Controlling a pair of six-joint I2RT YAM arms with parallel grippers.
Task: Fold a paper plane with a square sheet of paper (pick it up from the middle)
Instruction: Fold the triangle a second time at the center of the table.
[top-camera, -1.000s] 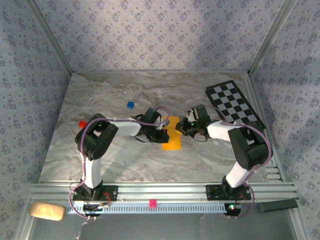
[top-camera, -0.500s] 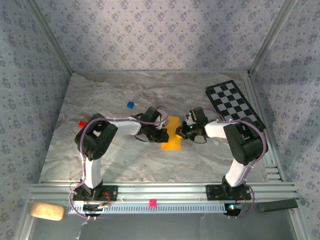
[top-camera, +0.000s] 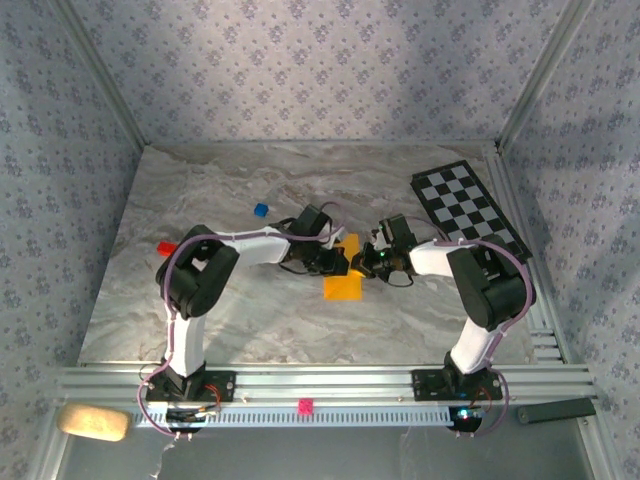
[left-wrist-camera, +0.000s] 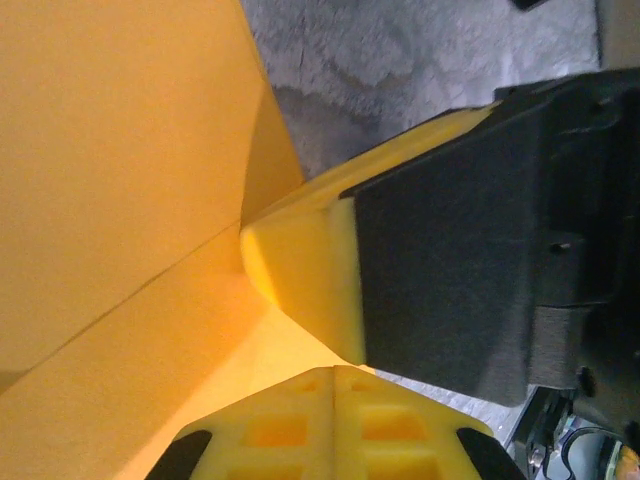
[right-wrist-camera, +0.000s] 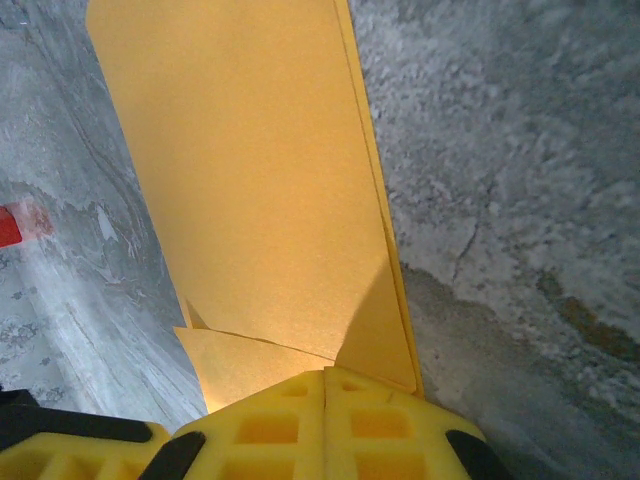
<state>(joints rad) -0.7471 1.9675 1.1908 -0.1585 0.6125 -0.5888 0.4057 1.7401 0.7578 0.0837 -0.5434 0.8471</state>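
Crease work on the paper sheet (top-camera: 343, 283), mid-bench.

From above, I see the folded orange-yellow sheet lying flat on the marble bench (top-camera: 250, 320), with my left hand (top-camera: 335, 262) and right hand (top-camera: 368, 262) meeting over its middle. On the left wrist camera, my pads are pressed together over the paper, and one of the right hand's pads (left-wrist-camera: 300, 285) is touching it just beside. On the right wrist camera, pads are pressed together at the sheet's layered edge; whether paper is caught between them, I cannot tell. I judge a fold is being set: one hand pins, the other lifts off.
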